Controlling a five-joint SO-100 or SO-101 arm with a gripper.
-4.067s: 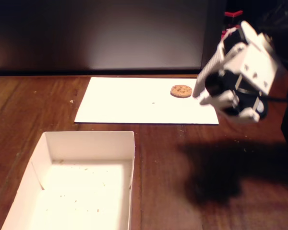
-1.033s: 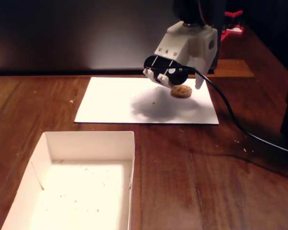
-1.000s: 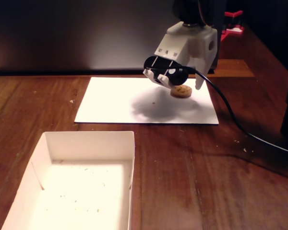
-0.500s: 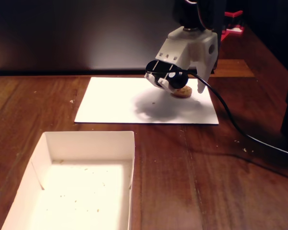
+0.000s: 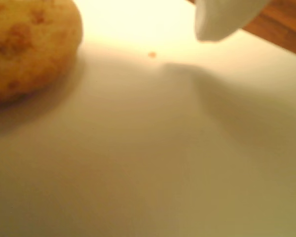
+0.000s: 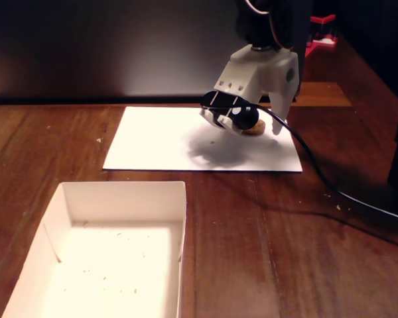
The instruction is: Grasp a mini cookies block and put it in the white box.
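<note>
Grasp step in hand; gripper spread low around mini cookies block on paper sheet; next: close, lift, carry to white box on bench.

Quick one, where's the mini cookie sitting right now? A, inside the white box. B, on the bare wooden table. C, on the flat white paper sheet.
C: the mini cookie lies on the white paper sheet beneath the gripper, while the white box holds only crumbs.
</note>
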